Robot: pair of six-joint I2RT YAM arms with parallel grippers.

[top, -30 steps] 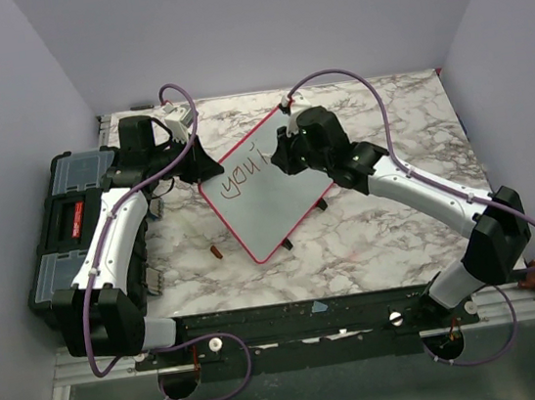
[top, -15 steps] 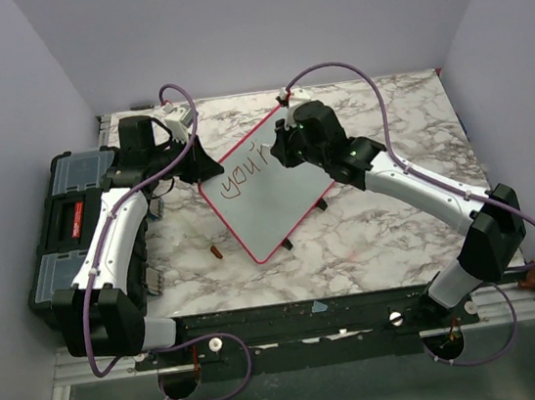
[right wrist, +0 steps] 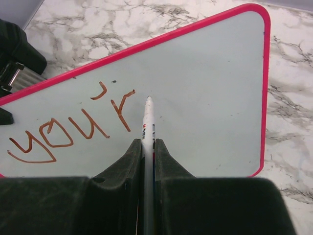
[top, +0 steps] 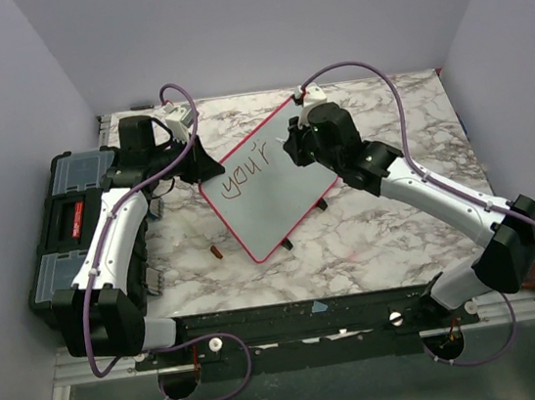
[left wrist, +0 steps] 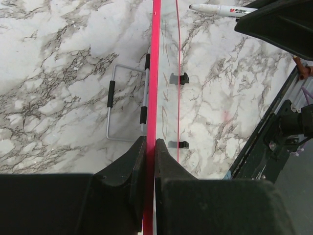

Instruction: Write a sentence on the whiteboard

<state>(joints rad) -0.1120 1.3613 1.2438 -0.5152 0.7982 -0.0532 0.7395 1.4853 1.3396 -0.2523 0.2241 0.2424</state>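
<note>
The whiteboard (top: 271, 190), glossy grey-white with a red-pink frame, lies tilted on the marble table, with "you'r" written on it in red-brown (right wrist: 73, 132). My left gripper (top: 199, 167) is shut on the board's left frame edge (left wrist: 155, 73), seen edge-on in the left wrist view. My right gripper (top: 295, 147) is shut on a white marker (right wrist: 148, 122). The marker tip points at the board just right of the "r"; I cannot tell whether it touches. The marker also shows in the left wrist view (left wrist: 222, 9).
A black toolbox (top: 68, 221) sits at the table's left edge beside my left arm. A small red-brown cap (top: 216, 252) lies on the marble (top: 390, 233) near the board's lower left. The board's wire stand (left wrist: 128, 105) and black clips (left wrist: 179, 78) show beneath it.
My right gripper has moved right and a little back along the board with the marker. An "r" now follows "you'". The left gripper and the board have not moved.
</note>
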